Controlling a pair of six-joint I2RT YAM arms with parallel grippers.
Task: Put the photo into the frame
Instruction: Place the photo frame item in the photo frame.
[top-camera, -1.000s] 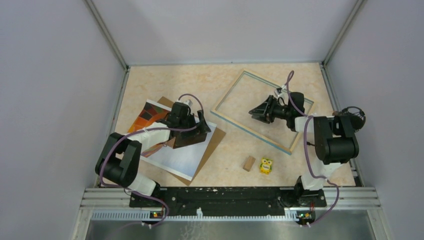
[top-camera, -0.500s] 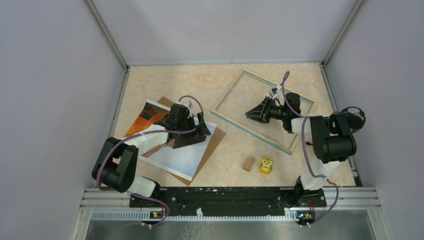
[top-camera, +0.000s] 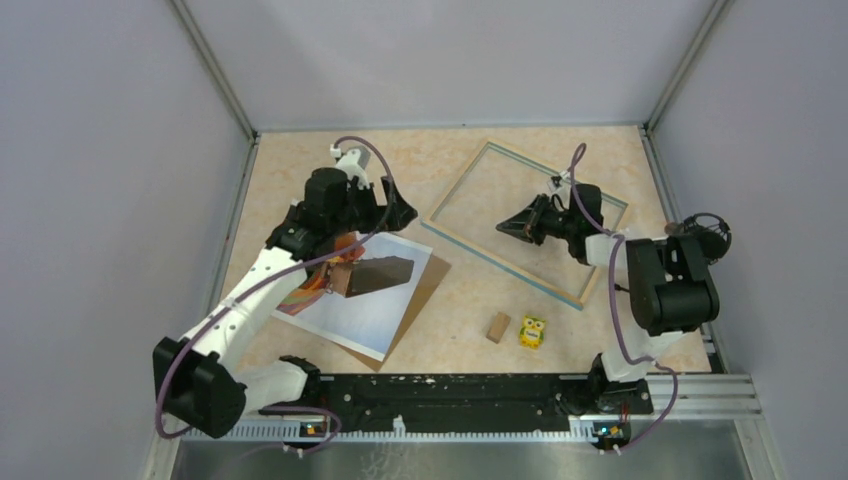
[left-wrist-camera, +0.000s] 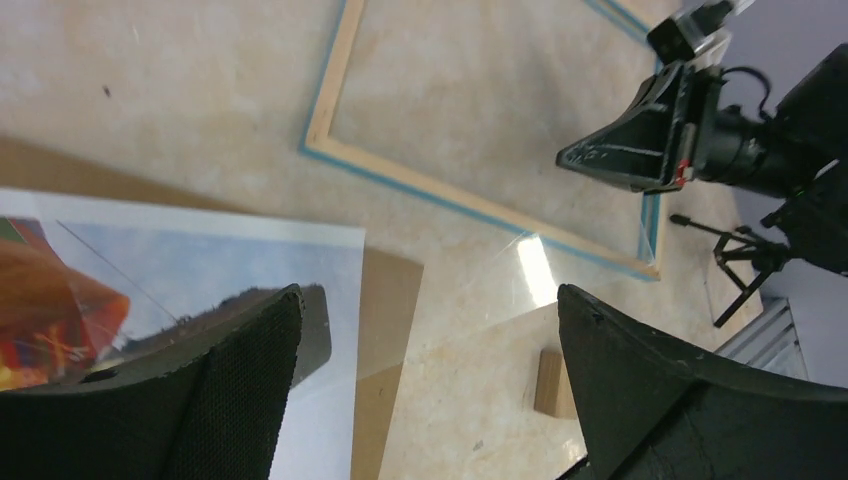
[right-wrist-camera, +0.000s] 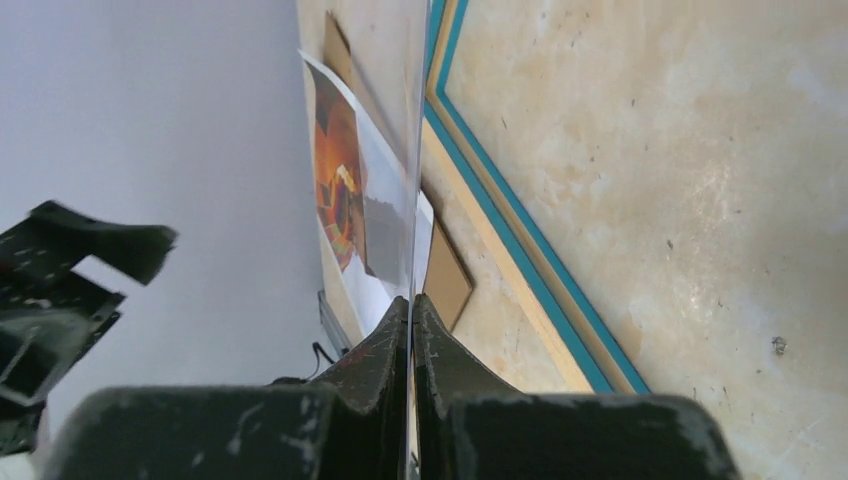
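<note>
The photo (top-camera: 365, 312) lies at the left on a brown backing board (top-camera: 428, 285), balloon end (left-wrist-camera: 50, 310) toward the left wall. The frame (top-camera: 470, 250) lies flat at the centre right, nothing inside it. My left gripper (top-camera: 388, 212) hangs open above the photo's far edge, holding nothing, fingertips wide apart (left-wrist-camera: 432, 296). My right gripper (top-camera: 506, 228) reaches left over the frame (right-wrist-camera: 500, 225) and is shut on the edge of a thin clear sheet (right-wrist-camera: 411, 150), seen edge-on. That sheet stretches toward the photo (right-wrist-camera: 340, 180) and mirrors a dark shape (top-camera: 378, 273).
A small wooden block (top-camera: 497, 327) and a yellow owl toy (top-camera: 532, 331) sit near the front, below the frame. A small black stand (top-camera: 703, 228) is by the right wall. Grey walls close in the table on three sides.
My left arm has lifted off the photo and swung toward the back. My right gripper has closed from half open onto the clear sheet's edge.
</note>
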